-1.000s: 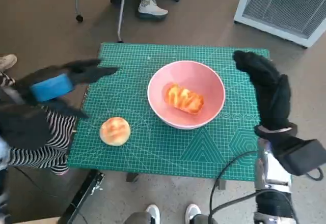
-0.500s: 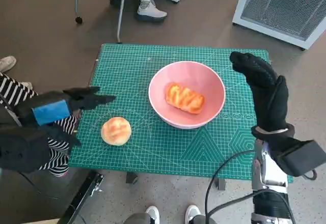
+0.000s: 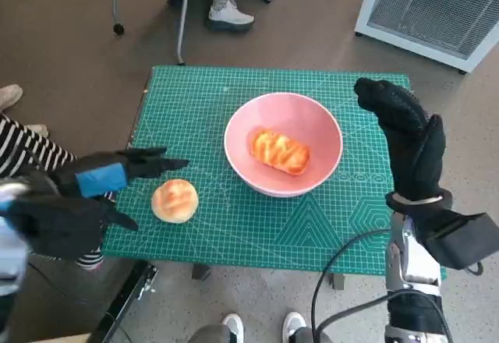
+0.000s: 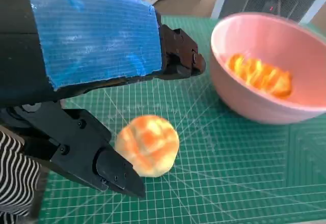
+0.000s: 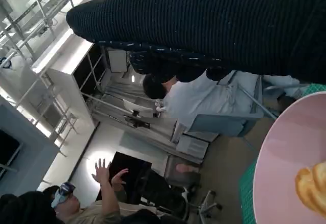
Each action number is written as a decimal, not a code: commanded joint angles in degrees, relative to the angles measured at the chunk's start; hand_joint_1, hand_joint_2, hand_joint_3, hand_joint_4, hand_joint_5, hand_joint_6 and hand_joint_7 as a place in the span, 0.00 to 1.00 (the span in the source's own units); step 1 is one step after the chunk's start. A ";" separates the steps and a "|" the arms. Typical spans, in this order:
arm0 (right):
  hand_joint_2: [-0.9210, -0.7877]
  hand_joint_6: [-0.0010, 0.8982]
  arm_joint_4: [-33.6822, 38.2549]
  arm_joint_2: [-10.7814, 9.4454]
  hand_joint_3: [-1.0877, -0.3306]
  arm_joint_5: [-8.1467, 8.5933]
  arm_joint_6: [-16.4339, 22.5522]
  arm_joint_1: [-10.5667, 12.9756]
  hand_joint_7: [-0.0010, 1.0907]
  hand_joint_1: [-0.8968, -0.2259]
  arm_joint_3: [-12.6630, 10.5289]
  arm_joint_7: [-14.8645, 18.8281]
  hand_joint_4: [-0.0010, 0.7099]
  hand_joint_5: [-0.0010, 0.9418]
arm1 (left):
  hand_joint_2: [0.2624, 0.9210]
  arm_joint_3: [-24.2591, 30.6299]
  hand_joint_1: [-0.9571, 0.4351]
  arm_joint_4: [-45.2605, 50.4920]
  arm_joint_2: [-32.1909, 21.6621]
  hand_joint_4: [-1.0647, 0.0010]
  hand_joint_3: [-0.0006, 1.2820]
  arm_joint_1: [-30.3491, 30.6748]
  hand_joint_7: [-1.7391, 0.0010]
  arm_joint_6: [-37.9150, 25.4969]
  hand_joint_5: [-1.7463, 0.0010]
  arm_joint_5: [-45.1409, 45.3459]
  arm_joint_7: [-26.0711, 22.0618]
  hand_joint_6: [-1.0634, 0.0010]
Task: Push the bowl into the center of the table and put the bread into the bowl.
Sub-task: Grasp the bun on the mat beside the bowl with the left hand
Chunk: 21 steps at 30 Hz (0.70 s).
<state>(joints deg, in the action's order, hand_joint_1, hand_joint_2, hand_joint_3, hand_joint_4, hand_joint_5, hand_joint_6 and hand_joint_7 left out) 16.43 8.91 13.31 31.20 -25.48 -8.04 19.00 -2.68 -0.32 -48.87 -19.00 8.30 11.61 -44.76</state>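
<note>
Covering the small table is a green cutting mat [image 3: 234, 226], and on it, near the middle and a little toward the robot's right, sits the pink bowl [image 3: 284, 142], upright with its mouth facing up. Inside the bowl lies an elongated glazed bread [image 3: 279, 150]; its long axis runs diagonally in the head view, from the far left down toward the near right. To the right of the bowl, the right hand [image 3: 407, 142] in its knitted glove is raised over the mat's edge, fingers extended, holding nothing and not touching the bowl. At the mat's left edge the left hand [image 3: 93, 191] holds nothing, its fingers [image 4: 175, 56] spread apart, one set reaching past the far side of a round bread roll [image 3: 175, 200] and another on the near side; whether any finger touches the roll cannot be told. The roll rests on the mat, well apart from the bowl
</note>
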 commanded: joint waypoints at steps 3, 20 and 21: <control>0.00 0.07 0.01 0.70 0.43 -0.19 -1.03 1.84 0.52 0.09 -0.04 0.37 0.29 0.00 | 0.64 -4.25 0.64 -5.48 3.39 0.83 0.00 -1.64 0.99 3.75 0.99 6.43 6.49 0.73; 0.00 0.06 -0.72 0.87 0.42 0.07 -2.07 2.44 0.53 0.10 0.36 1.14 0.28 0.00 | 0.75 -12.04 0.72 -21.00 8.87 0.66 0.03 -6.06 0.97 6.59 0.98 15.40 13.68 0.60; 0.00 0.05 -0.74 0.91 0.42 0.14 -2.17 2.45 0.53 0.10 0.35 1.22 0.28 0.00 | 0.77 -12.41 0.72 -21.45 8.91 0.63 0.03 -6.30 0.97 6.41 0.98 15.90 13.67 0.56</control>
<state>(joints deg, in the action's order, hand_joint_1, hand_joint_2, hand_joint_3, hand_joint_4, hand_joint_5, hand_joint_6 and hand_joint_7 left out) 15.77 9.16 13.30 30.24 -24.34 -7.90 19.57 -13.75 -20.10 -40.10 -23.72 15.23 25.60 -31.45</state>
